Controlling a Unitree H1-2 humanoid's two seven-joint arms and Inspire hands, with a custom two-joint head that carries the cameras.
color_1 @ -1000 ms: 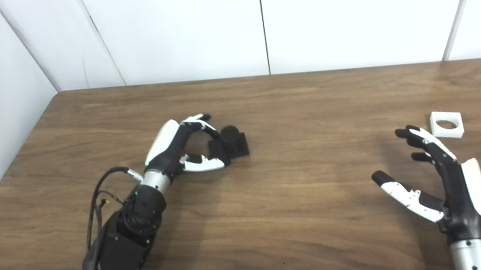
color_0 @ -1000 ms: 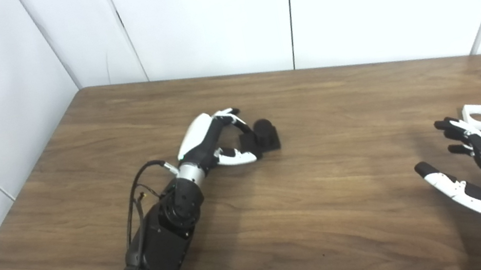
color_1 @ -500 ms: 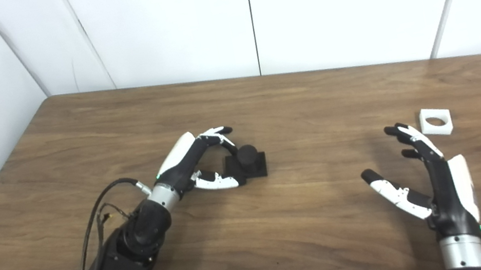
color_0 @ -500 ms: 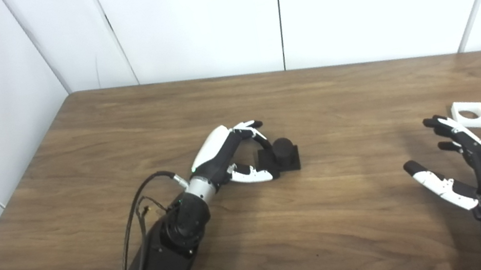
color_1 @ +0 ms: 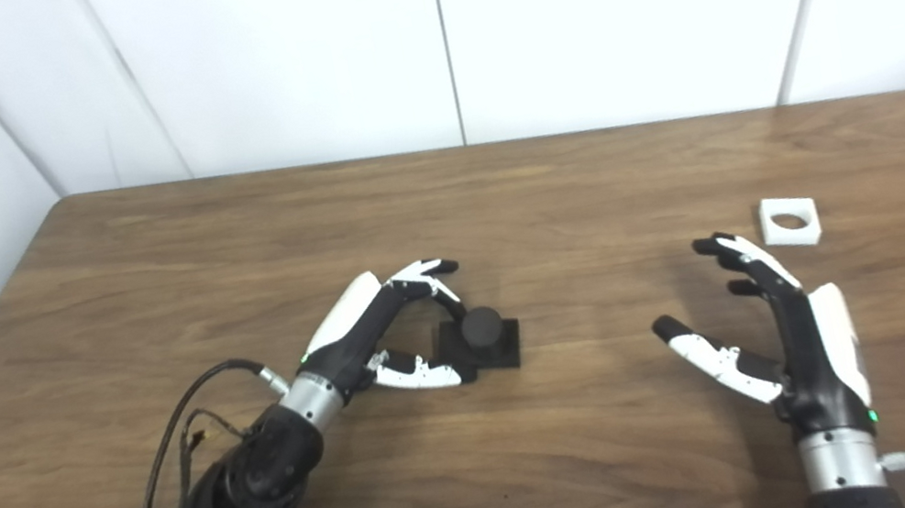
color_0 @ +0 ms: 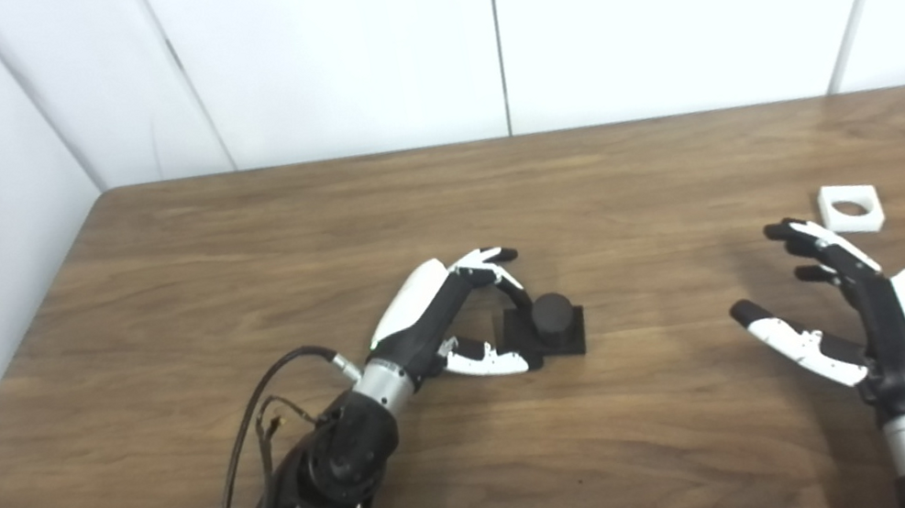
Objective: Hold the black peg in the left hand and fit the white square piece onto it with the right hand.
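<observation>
Near the middle of the frame, one black peg [color_0: 555, 315] stands upright on its square base on the wooden table [color_0: 231, 265], and one white square [color_0: 850, 207] with a round hole lies flat toward the right edge, well apart from it. Two hands are in view. At centre left, the left hand [color_0: 451, 324] lies low over the table with its fingers [color_0: 502, 268] curved above the peg's left side and its thumb [color_0: 495, 363] stretched along the base's near left corner; whether either actually touches the peg cannot be told, and the peg rests on the table, not lifted. At lower right, the right hand [color_0: 862, 303] is held upright and spread wide, thumb out to the left, holding nothing; its fingertips are near the square, just below and left of it, but apart. Two black cables loop beside the left forearm at lower left.
</observation>
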